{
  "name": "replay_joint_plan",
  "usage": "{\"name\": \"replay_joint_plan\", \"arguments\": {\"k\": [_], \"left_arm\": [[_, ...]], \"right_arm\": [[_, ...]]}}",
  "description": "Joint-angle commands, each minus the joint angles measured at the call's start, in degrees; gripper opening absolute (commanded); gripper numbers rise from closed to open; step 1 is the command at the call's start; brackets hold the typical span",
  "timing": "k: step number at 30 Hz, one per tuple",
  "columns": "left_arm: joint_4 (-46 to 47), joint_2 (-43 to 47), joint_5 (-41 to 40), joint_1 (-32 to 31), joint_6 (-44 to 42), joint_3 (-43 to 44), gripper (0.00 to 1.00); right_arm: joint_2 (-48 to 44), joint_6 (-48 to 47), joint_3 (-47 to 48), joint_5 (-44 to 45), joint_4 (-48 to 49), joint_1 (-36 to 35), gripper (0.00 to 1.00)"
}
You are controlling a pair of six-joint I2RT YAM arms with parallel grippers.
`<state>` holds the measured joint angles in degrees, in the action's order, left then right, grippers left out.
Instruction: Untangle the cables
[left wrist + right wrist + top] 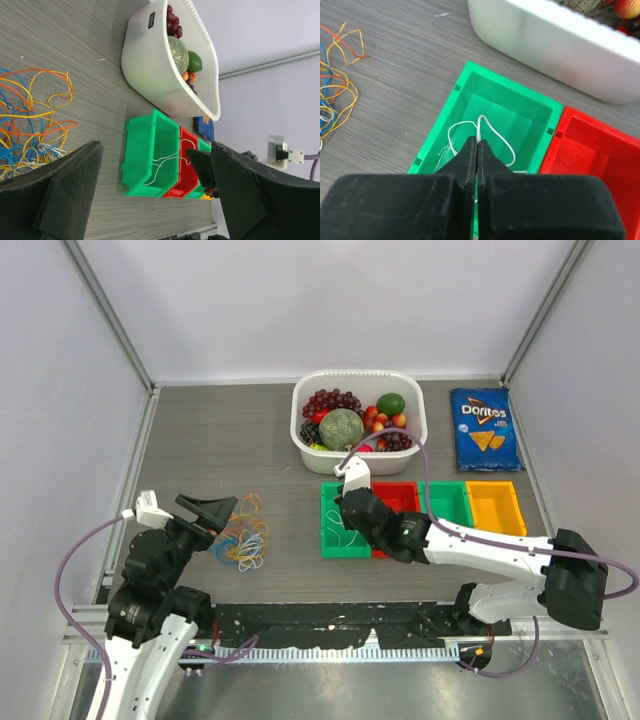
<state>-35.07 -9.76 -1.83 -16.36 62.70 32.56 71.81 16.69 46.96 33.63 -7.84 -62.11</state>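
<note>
right wrist: right gripper [477, 150] clamped on white cable [492, 132], its loops down in green bin [512, 86]. thin pinch, cable may slip or snag on the rim. farther off, left gripper [210, 510] spread wide, empty, beside tangled cables [243, 540].

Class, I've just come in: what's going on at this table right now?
The right fingers are shut on a white cable, pinching it above the green bin, where its loose loops lie. The left fingers stand open next to the tangle of orange, yellow and blue cables on the table, holding nothing. One cable is separated; the rest are not.
</note>
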Motion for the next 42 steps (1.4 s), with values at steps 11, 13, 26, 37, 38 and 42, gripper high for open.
{"name": "replay_joint_plan", "arguments": {"k": [11,13,26,37,38,42], "left_arm": [[0.44,-5.71,1.56,0.36,-2.31,-1.88,0.89],[0.44,-6.5,1.56,0.36,-2.23,-2.32,0.89],[-7.11,-12.3,-7.48,0.36,-2.05,0.14,0.94],[-11.33,-7.3,-11.71,0.36,-0.74,1.2,0.9],[-12.12,-6.68,-12.32,0.36,-0.3,1.11,0.9],[-14.41,-4.48,-13.29,0.36,3.39,-0.21,0.88]], "right_arm": [[9.66,8.9,-4.95,-12.71,12.32,9.99,0.01],[10.54,8.01,-3.72,-13.15,10.05,10.07,0.01],[3.61,4.32,4.98,-9.64,-7.36,8.5,0.64],[11.5,6.25,11.83,-30.59,7.37,4.28,0.65],[14.38,6.69,12.36,-31.68,11.92,3.23,0.62],[24.33,8.01,20.07,-40.01,16.8,1.29,0.56]]}}
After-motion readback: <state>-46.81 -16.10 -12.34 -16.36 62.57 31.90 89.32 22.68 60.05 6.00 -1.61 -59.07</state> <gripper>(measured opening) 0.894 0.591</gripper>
